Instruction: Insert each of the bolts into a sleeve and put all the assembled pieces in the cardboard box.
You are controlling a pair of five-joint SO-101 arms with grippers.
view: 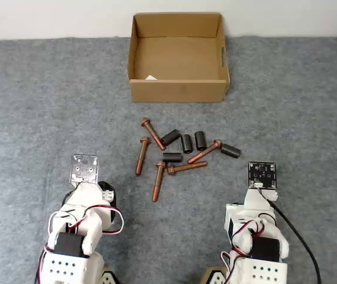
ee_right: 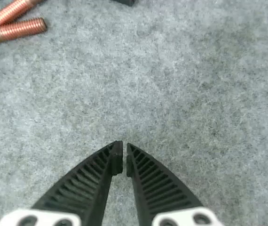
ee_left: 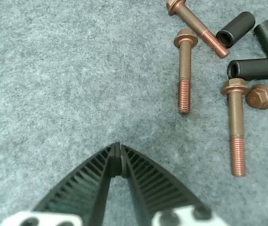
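The left arm sits folded low, its wrist angled down toward the counter. The left tool is closed, its tips pressed together on nothing. The right arm mirrors that pose. The right tool is likewise closed and empty, its tips almost meeting over the grey felt.

Ahead of the left tool and off to its right lie the bolts, five copper-coloured ones with flanged hex heads and threaded ends, scattered at differing angles. Mixed among them are the sleeves, five short black tubes lying on their sides, each separate from any bolt. The same pile lies ahead and to the left of the right tool.

Past the pile, farthest from both tools, stands the cardboard box, open-topped, with a small white scrap on its floor.
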